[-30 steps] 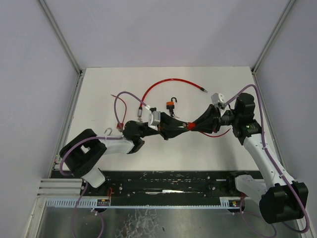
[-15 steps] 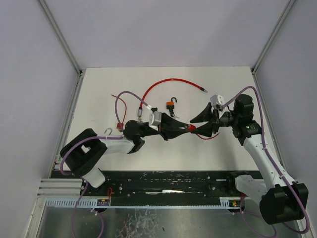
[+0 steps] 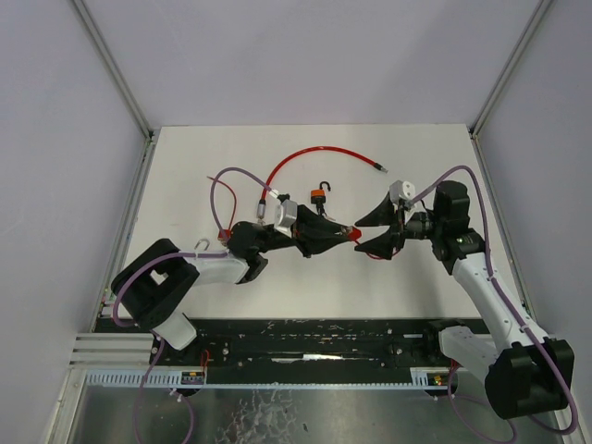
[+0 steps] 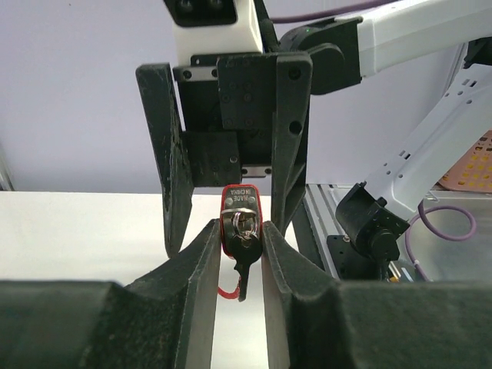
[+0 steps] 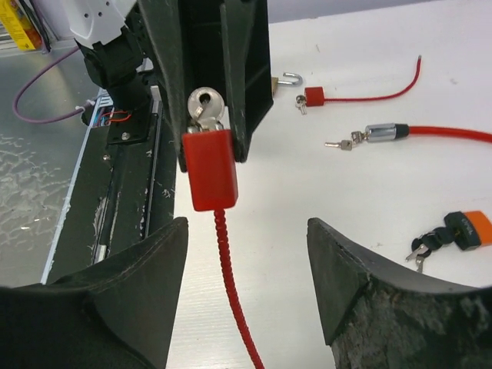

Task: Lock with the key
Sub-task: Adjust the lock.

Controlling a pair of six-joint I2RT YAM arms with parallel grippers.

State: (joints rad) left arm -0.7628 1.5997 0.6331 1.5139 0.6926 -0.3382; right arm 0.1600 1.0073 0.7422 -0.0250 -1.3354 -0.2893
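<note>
- Between the fingertips of the left pincer [image 4: 241,231] sits the red cable lock [image 5: 210,167]. The two jaws are drawn narrow and press on its sides, so it is gripped and lifted clear of the white table [image 3: 185,166].
- At the end of the lock turned back into the left pincer, a silver key [image 5: 206,102] on a ring lies between that pincer's fingers [image 5: 247,77]. Whether it is fully seated in the keyhole cannot be told.
- From the lock's other end, which points at the right pincer [image 5: 246,231], its thin red cable [image 5: 233,307] curves through the air and passes under the gap between the right jaws.
- Just in front of the left pincer, tip to tip with it, the right pincer stands wide and holds nothing. Its fingers [image 4: 171,154] flank the lock, one on each side, and touch neither the lock nor the key.
- Beyond the left pincer, on the side away from the arm bases, an orange padlock [image 3: 319,194] with dark keys lies on the table, apart from both pincers.
- Farther out past that padlock, a thick red cable [image 3: 314,151] arcs across the table, with a metal end piece and small keys at one end.
- Behind the left pincer, beside its own arm, a small red padlock [image 5: 314,96] with a thin cable lies next to a silver shackle.
</note>
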